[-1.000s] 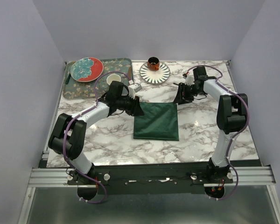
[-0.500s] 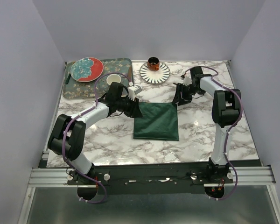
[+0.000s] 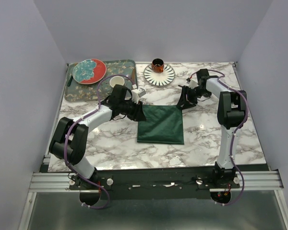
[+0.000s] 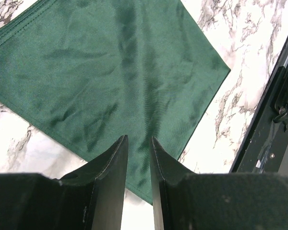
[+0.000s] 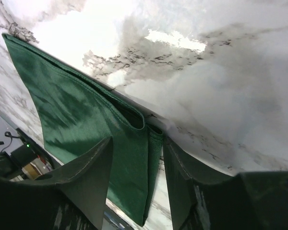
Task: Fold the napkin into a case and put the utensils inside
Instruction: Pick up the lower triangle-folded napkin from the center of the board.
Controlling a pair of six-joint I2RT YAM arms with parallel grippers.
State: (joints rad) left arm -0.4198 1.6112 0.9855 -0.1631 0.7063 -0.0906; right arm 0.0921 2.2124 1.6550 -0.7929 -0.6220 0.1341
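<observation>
1. Both grippers sit at far corners of the napkin [image 3: 161, 125]. The right gripper [image 5: 137, 143] is spread and straddles its corner's edge. The left gripper [image 4: 138, 143] has its jaws nearly together; it pinches no cloth.
2. Napkin lies flat mid-table, apparently layered.
3. Risk: unequal grips would skew the fold, and the shiny fabric may slip free.

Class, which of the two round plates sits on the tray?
The red plate with the teal pattern, far left, lies on the tray; the striped white plate stands directly on the marble and holds a small cup.
</observation>
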